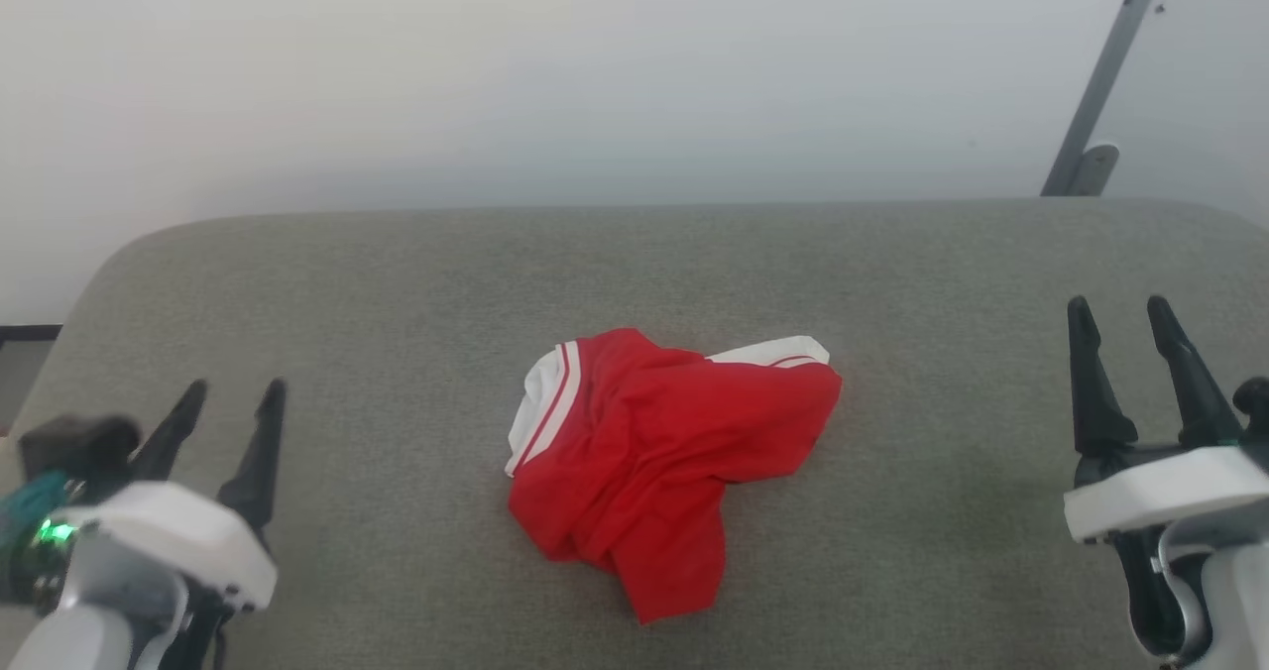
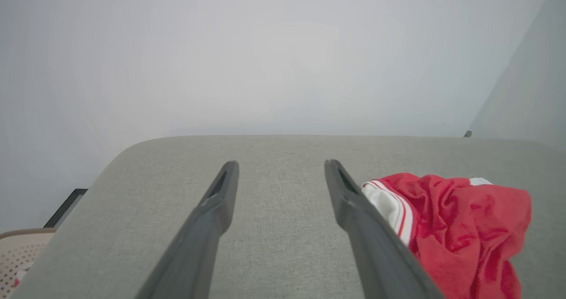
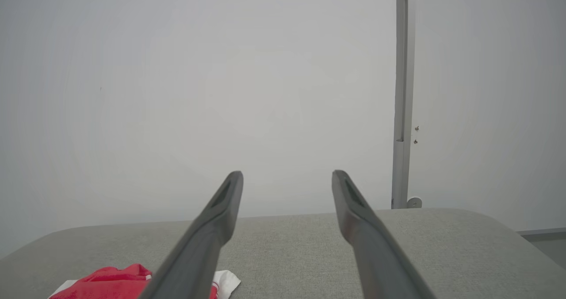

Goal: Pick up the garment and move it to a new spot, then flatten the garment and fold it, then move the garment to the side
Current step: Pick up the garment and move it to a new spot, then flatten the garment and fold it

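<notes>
My left gripper (image 1: 234,390) sits at the near left with its two dark fingers (image 2: 212,219) spread apart and nothing between them; through the left wrist camera I see plain grey cloth in the gap. A small green light (image 1: 55,531) glows on the housing behind it. My right gripper (image 1: 1118,305) is at the near right, reaching a little farther across than the left, its fingers likewise parted and empty, tips pointing toward the far side. The garment (image 1: 654,452) lies roughly midway between them, well apart from both, in a crumpled heap on the grey padded surface (image 1: 397,283). Most of what I see of it is bunched red fabric. A white sleeve with red and white striped trim folds over its far left edge, a second white strip shows along its far right edge, and a red flap trails toward the near side. From the left wrist camera the heap lies just right of my right-hand finger, which hides part of it. From the right wrist camera only a red and white corner peeks out at the lower left. Beyond the far edge of the surface stands a pale wall (image 1: 595,75), with a grey metal post (image 1: 1100,85) rising at the far right. Off the left edge, the left wrist camera catches a pale perforated basket (image 2: 17,254).
</notes>
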You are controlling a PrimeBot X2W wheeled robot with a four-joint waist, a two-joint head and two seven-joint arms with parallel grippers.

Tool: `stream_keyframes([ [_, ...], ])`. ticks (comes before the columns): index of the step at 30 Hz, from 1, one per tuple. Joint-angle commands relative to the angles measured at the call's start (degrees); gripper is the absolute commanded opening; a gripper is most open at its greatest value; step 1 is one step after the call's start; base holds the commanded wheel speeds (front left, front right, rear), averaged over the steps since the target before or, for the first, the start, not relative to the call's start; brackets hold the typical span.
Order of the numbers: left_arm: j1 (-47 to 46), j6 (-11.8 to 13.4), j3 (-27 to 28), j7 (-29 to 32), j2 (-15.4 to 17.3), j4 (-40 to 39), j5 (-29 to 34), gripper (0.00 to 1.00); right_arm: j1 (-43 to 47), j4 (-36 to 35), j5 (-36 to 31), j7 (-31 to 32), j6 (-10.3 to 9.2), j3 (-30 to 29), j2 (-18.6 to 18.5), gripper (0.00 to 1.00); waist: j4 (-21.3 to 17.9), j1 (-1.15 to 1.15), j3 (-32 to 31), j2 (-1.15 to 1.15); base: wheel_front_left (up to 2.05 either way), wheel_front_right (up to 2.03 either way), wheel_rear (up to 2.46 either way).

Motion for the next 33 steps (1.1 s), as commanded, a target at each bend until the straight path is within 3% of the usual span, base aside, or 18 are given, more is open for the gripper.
stream_keyframes([
  [1,1.37,0.31,0.60,-0.88,0.22,-0.13,-0.32,1.00,0.86,0.27,0.04,-0.21,-0.02,-0.25,-0.03,1.00,0.38,0.00,-0.27,0.00,0.00,0.00,0.00],
  [10,6.16,0.06,3.25,-4.83,0.23,0.71,-2.38,1.00,3.33,0.46,-0.18,-0.66,-0.02,-0.85,0.83,1.00,1.21,0.00,-0.68,0.00,0.00,0.00,0.00],
  [21,6.17,-0.19,2.88,-5.25,0.48,0.73,-2.39,1.00,3.26,0.02,-0.33,0.86,-0.02,-0.49,1.08,1.00,1.57,0.00,-0.40,0.00,0.00,0.00,0.00],
  [33,3.85,-0.33,0.45,-4.82,-1.07,-1.22,-1.81,1.00,-3.36,1.78,1.35,7.02,-0.02,1.23,-1.31,1.00,7.14,0.00,3.75,0.00,0.00,0.00,0.00],
])
